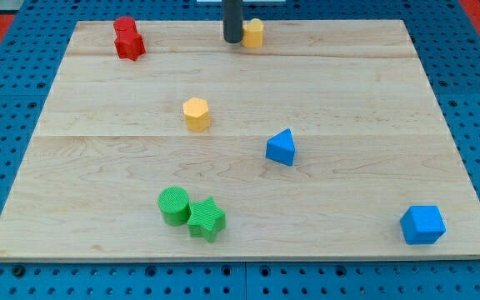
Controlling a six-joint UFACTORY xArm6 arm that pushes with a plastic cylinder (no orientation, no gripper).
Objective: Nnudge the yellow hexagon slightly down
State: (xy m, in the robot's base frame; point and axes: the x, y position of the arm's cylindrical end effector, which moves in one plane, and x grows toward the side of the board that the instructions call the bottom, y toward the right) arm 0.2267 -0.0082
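Observation:
The yellow hexagon (196, 113) sits on the wooden board (348, 92), left of centre in the upper half. My tip (232, 39) is at the view's top, well above and a little right of the hexagon. It stands right beside a second yellow block (253, 32), just to that block's left, touching or nearly touching it. That block's shape is partly hidden by the rod.
A red block (127, 38) sits at the top left. A blue triangular block (281, 147) lies right of centre. A green cylinder (173, 205) and a green star (207, 219) touch near the bottom. A blue cube (422, 224) sits at the bottom right.

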